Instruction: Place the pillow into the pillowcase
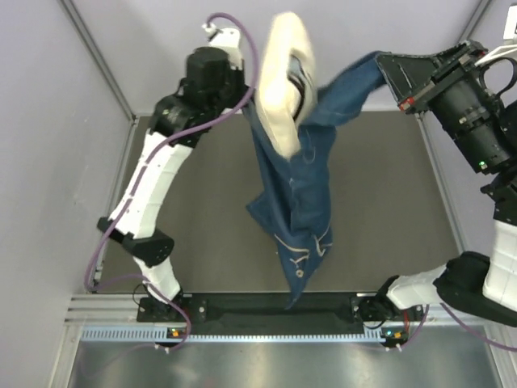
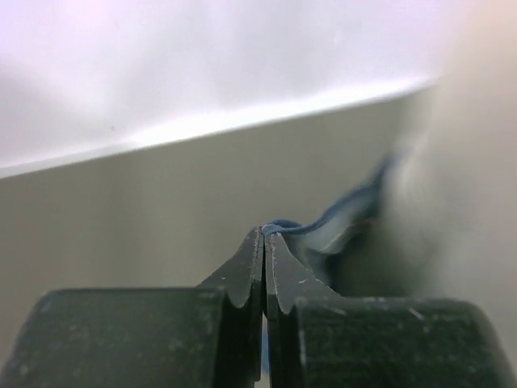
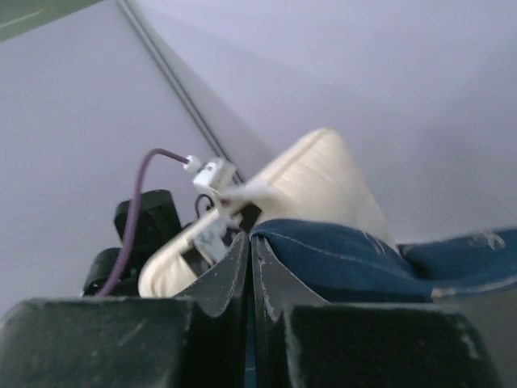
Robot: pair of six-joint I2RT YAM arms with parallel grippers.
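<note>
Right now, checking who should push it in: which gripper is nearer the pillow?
Left. The left gripper pinches the pillowcase right beside the pillow; the right gripper holds the pillowcase's other edge, well apart from it.

Bright, even light; the pillowcase (image 2: pixel 325 229) blurs in the left wrist view.

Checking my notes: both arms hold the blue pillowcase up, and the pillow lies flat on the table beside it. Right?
No: the pillow pokes out of the raised pillowcase, off the table, as the top external view shows. The rest holds.
</note>
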